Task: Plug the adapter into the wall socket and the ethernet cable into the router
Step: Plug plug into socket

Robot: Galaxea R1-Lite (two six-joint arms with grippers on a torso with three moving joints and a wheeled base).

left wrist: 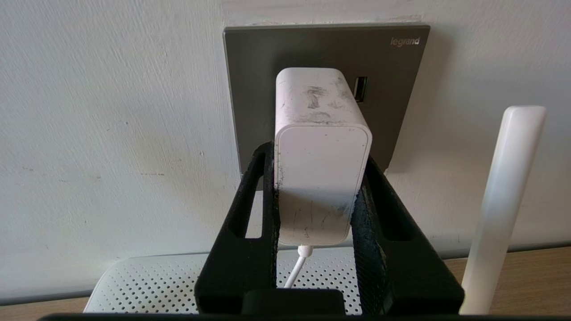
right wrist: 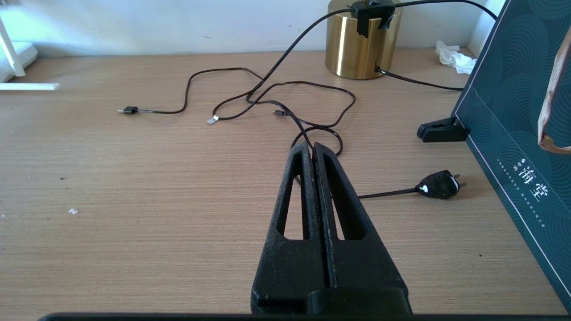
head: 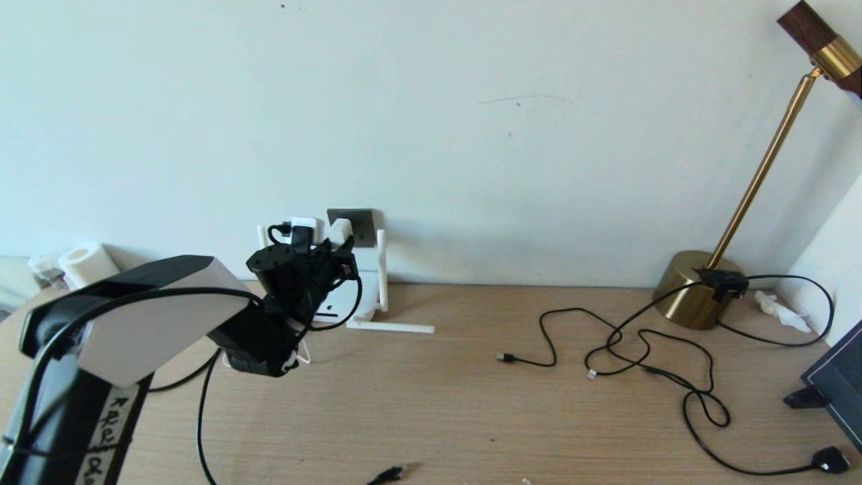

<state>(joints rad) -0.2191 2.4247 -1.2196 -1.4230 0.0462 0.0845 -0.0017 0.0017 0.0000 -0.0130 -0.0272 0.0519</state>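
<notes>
My left gripper is shut on the white adapter, one black finger on each side. The adapter's far end sits against the dark grey wall socket; its pins are hidden, and its thin white cord hangs down. In the head view the left gripper holds the adapter at the wall socket, above the white router. The ethernet cable's plug tip lies at the table's front edge. My right gripper hovers shut and empty over the table.
Thin black USB cables sprawl across the table's right half, ending in a black mains plug. A brass lamp and a tissue stand at the back right. A dark teal box is at the right edge, a paper roll far left.
</notes>
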